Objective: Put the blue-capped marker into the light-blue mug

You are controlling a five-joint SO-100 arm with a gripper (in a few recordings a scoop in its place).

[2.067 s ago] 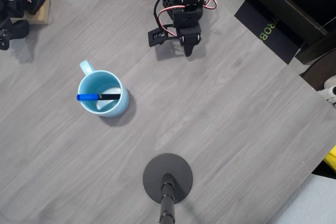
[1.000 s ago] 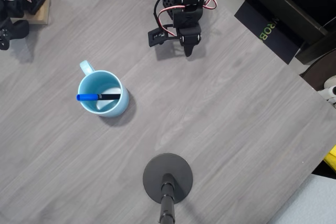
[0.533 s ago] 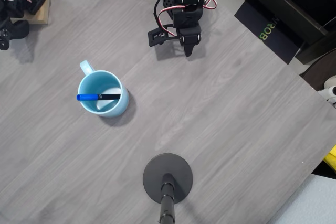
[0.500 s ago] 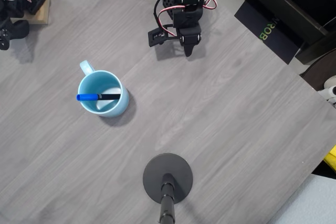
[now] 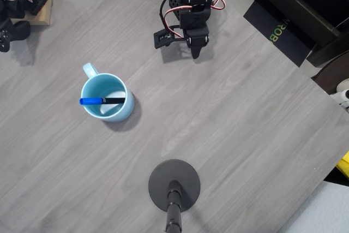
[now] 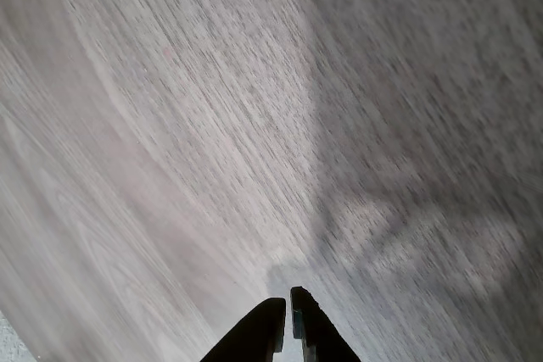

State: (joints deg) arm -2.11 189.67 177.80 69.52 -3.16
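The light-blue mug (image 5: 107, 97) stands upright on the left half of the grey table, its loop handle pointing up-left in the overhead view. The blue-capped marker (image 5: 102, 101) lies inside it across the opening, blue cap to the left and black barrel to the right. My black gripper (image 5: 196, 54) is folded back near the table's far edge, well to the upper right of the mug. In the wrist view the gripper (image 6: 286, 304) is shut, its two dark fingertips touching just above bare wood with nothing between them.
A black round stand base (image 5: 174, 185) with a pole sits near the front edge. A wooden block with dark hardware (image 5: 24, 1) occupies the far left corner. A dark box (image 5: 283, 31) lies beyond the table's right edge.
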